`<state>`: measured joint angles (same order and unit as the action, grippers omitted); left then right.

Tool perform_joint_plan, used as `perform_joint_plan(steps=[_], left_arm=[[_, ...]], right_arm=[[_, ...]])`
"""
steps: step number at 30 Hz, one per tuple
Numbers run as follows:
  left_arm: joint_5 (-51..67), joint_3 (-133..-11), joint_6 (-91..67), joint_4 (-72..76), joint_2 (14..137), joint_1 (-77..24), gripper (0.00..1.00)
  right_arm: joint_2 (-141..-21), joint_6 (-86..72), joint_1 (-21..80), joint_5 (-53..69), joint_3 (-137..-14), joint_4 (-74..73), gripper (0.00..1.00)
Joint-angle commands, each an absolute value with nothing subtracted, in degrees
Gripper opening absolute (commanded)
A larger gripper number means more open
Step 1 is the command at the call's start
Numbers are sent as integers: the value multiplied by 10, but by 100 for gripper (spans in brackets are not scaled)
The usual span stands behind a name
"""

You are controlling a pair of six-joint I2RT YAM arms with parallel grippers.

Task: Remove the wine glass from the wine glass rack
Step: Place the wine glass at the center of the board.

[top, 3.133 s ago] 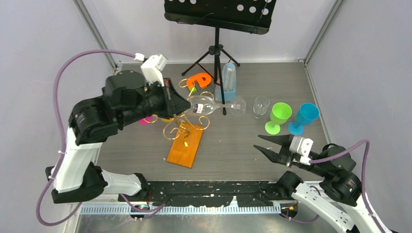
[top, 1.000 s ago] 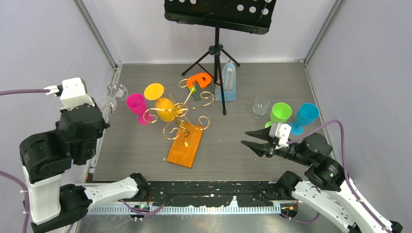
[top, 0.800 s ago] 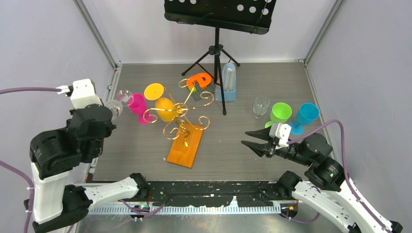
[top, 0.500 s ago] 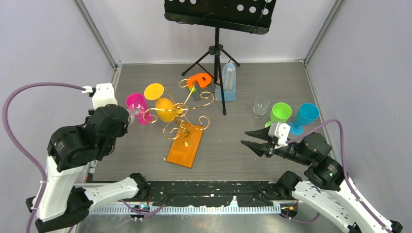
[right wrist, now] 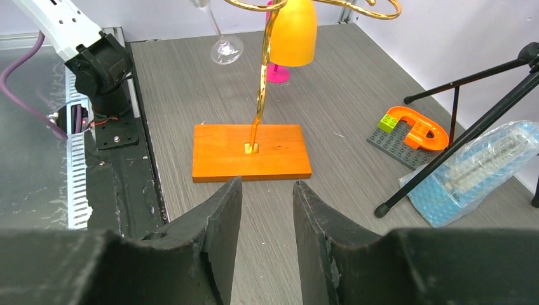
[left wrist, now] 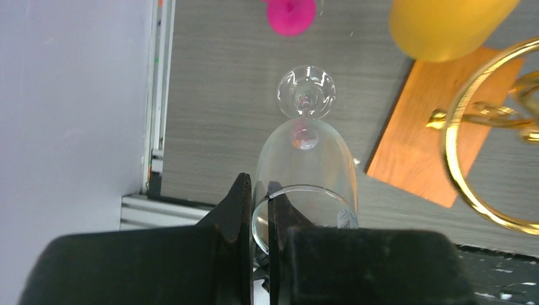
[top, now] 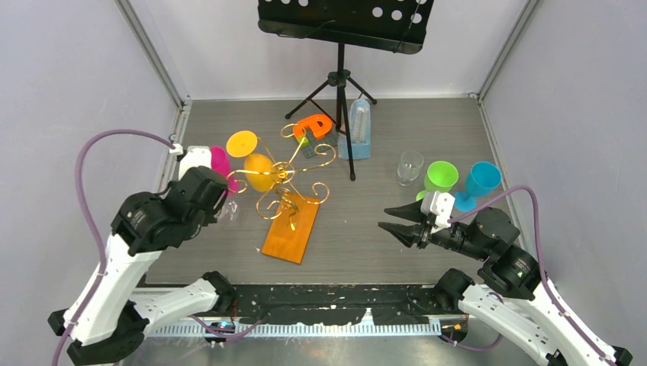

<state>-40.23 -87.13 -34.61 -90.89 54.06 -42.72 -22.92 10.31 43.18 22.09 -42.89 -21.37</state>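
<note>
We hold the clear wine glass (left wrist: 305, 159).
Our left fingers (left wrist: 240, 206) clamp its half-hidden rim; right fingers (right wrist: 219, 222) stand apart, empty.

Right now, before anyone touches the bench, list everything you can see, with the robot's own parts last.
Wine glass rack: one, gold wire on an orange base, centre.
Yellow glass: one, hanging on the rack.
Clear wine glass: one, held left of the rack.
Pink glass: one, left rear.
Small clear glass: one, right.
Green glass: one, right.
Blue glass: one, far right.
Music stand: one, black, rear.
Brick piece: one, orange, rear.
Packet: one, bluish, beside the stand.
Left jaws: black, shut on the clear wine glass's rim.
Right jaws: black, open, empty.
</note>
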Motion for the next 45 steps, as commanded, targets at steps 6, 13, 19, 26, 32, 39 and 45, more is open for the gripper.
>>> perform_joint_plan(steps=[6,13,19,26,32,39,45], left_arm=[[-348,-756,-292,-808,500,-329,0],[-256,-697,-229,-731,480,-185,0],[-194,-681,-189,-688,491,-85,0],[-137,-690,-161,-655,519,-4,0],[-99,-694,-157,-635,559,54,0],[-78,-713,-164,-626,604,88,0],[-71,-719,-173,-620,628,107,0]], right_arm=[[-216,86,434,211,-437,-223,41],[-221,78,434,206,-444,-245,42],[-225,68,433,204,-445,-246,42],[-236,68,434,208,-442,-245,42],[-248,67,433,204,-448,-253,42],[-260,55,434,199,-451,-260,42],[-263,54,434,196,-450,-262,42]])
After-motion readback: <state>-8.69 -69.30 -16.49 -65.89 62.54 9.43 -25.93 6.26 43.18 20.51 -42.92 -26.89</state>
